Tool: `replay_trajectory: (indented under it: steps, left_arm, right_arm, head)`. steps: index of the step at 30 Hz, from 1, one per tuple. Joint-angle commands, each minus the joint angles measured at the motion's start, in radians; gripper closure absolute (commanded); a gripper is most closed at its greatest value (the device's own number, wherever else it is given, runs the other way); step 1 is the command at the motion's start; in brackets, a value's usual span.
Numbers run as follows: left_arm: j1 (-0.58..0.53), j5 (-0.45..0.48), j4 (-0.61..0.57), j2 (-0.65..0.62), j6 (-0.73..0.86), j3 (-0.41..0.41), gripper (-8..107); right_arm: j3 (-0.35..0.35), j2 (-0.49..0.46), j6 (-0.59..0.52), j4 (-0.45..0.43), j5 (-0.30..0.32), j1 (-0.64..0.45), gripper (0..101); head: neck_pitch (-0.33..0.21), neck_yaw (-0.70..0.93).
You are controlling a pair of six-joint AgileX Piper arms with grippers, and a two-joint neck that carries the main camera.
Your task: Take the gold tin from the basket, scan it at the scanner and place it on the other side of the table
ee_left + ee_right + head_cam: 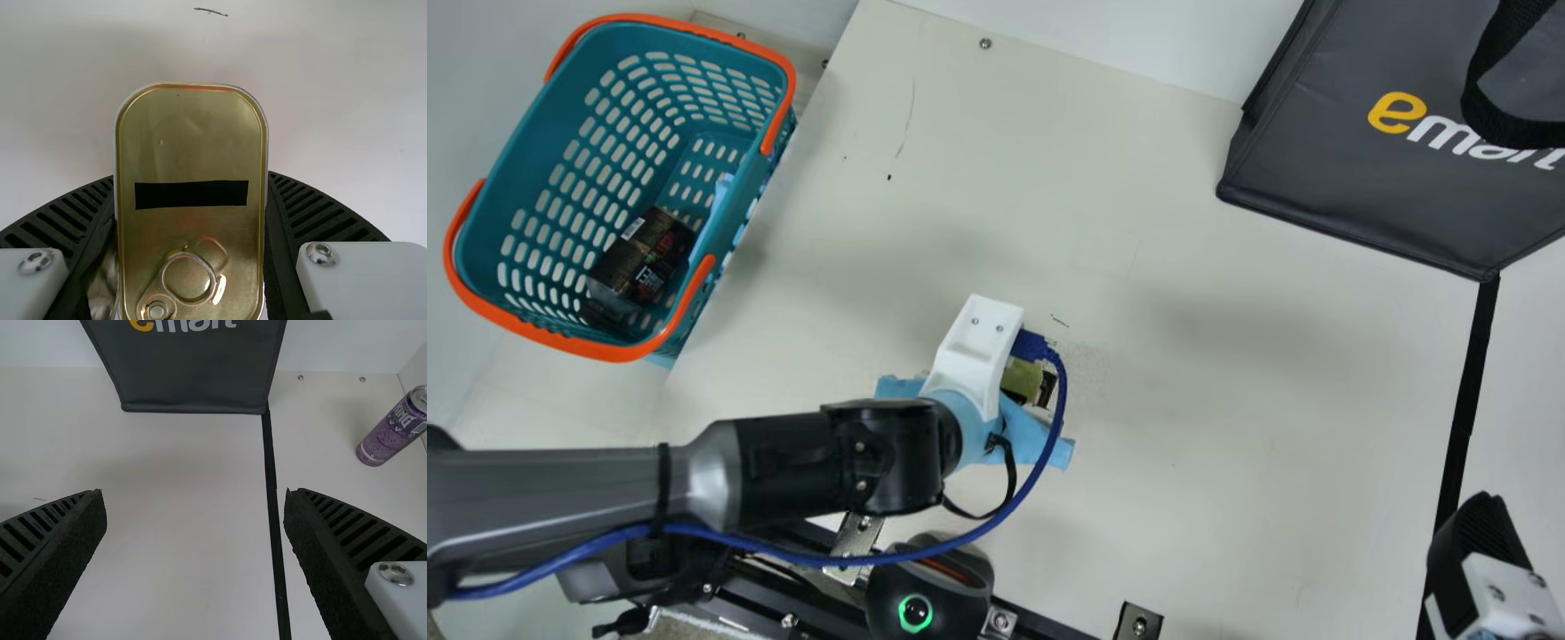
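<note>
My left gripper [1009, 378] is over the middle of the table in the main view, mostly covered by its own wrist; the gold tin [1021, 380] shows beside it. In the left wrist view the gold tin [190, 147], with its pull ring and a black strip, is clamped between both ribbed fingers of the left gripper [191, 227]. The scanner [929, 591], with a green-lit ring, stands at the table's near edge. My right gripper [1480, 551] is at the far right; in the right wrist view the right gripper [195, 540] is open, nothing between its fingers.
At the left edge, a teal basket [751, 209] with orange handles holds a dark printed package [643, 258]. A black bag [1352, 178] stands at the back right. A black tape line [1467, 400] runs down the table, and a purple can [393, 430] stands beyond it.
</note>
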Motion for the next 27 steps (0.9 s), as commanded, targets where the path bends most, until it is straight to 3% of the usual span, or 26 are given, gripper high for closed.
replay_trajectory:
  steps: [1, 14, 27]
  left_arm:
    - [0.015, -0.014, 0.0, 0.019, 0.011, -0.003, 107]
    - [0.085, -0.088, -0.036, 0.104, 0.083, -0.009, 107]
    - [0.127, -0.134, -0.088, 0.111, 0.165, 0.014, 63]
  right_arm:
    - [0.0, 0.0, 0.0, 0.0, 0.0, 0.0, 6]
    - [0.0, 0.0, 0.0, 0.0, -0.001, 0.0, 6]
    - [0.0, 0.0, 0.0, 0.0, -0.001, 0.0, 6]
  head:
    - [-0.029, 0.004]
    - [-0.029, 0.004]
    - [-0.029, 0.004]
